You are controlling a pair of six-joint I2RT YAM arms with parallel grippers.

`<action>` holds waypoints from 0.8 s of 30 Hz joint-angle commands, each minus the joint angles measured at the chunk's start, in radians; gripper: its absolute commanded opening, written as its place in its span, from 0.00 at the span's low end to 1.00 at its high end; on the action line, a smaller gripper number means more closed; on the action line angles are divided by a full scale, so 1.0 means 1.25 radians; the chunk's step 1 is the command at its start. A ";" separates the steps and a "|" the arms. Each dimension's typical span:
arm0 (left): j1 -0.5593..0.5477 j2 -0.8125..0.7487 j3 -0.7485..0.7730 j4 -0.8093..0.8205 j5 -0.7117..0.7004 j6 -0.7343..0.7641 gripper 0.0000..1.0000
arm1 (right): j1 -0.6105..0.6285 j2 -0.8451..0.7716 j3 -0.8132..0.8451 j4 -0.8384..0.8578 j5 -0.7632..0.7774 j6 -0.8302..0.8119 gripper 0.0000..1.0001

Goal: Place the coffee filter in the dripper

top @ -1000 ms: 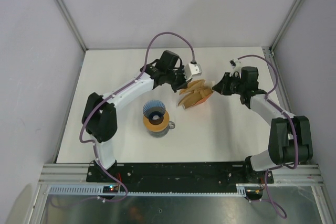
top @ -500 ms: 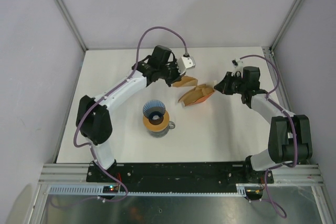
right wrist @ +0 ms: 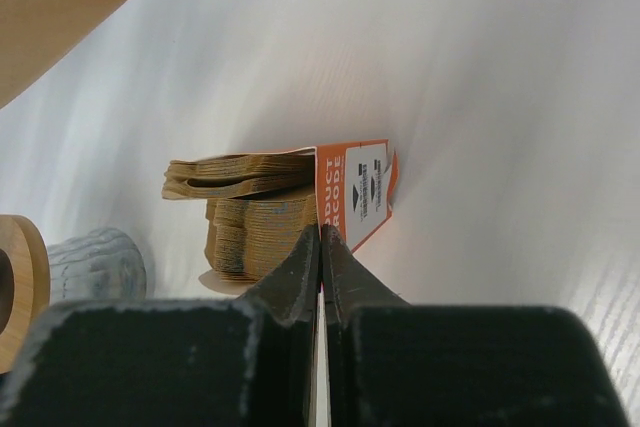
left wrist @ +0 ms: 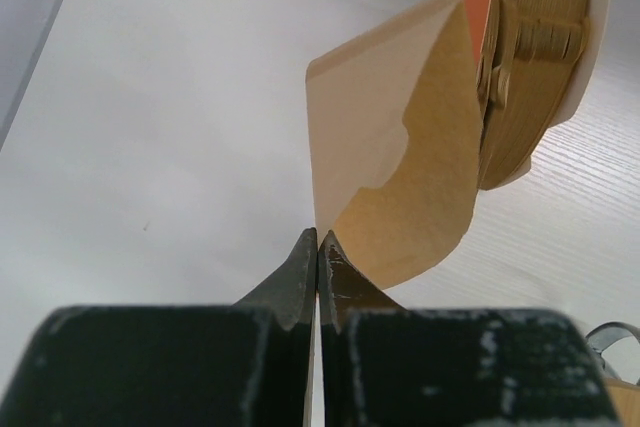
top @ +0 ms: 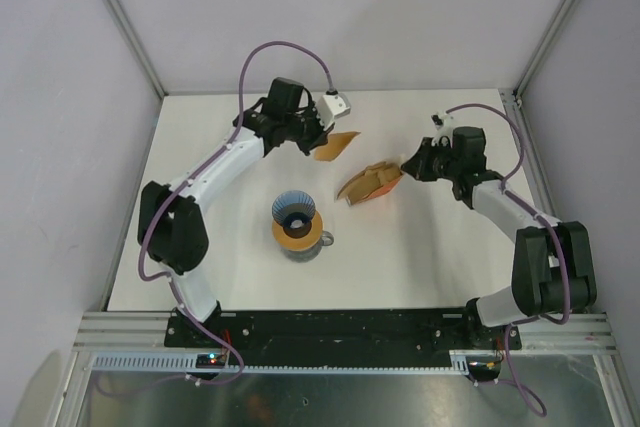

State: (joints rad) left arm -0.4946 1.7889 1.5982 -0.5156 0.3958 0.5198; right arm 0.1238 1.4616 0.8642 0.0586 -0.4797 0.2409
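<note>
My left gripper [top: 314, 143] is shut on one tan coffee filter [top: 334, 145] and holds it above the table, left of and behind the packet; in the left wrist view the filter [left wrist: 400, 177] fans out from my closed fingertips [left wrist: 318, 239]. My right gripper [top: 404, 166] is shut on the orange edge of the packet of stacked filters [top: 368, 183]; in the right wrist view the packet [right wrist: 290, 209] lies just ahead of the jaws. The blue dripper [top: 295, 209] sits on a tan ring [top: 300, 234] atop the glass carafe, in front of both grippers.
The carafe's handle [top: 326, 239] points right. White walls and metal frame posts [top: 127, 27] close in the table at the back and sides. The left arm's purple cable [top: 262, 52] loops above its wrist.
My left gripper has drawn one filter out of the packet and carried it left and back, away from the stack. My right gripper kept hold of the packet, which shifted slightly left.
</note>
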 commanded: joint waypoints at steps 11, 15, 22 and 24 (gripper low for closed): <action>-0.002 -0.028 -0.064 0.007 -0.012 -0.022 0.00 | 0.131 -0.033 0.029 -0.008 0.211 -0.055 0.00; -0.002 0.028 -0.043 0.007 -0.075 -0.005 0.00 | 0.106 -0.033 0.034 0.009 0.243 0.002 0.00; -0.003 0.145 0.075 0.007 -0.142 -0.033 0.00 | 0.094 -0.011 0.037 0.066 0.221 0.069 0.00; -0.004 0.181 0.116 0.007 -0.164 -0.049 0.00 | 0.092 -0.002 0.037 0.073 0.230 0.105 0.00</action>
State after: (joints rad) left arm -0.4950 1.9617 1.6234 -0.5304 0.2653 0.4965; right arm 0.2440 1.4448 0.8700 0.0841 -0.2203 0.2825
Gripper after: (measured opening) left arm 0.006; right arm 0.010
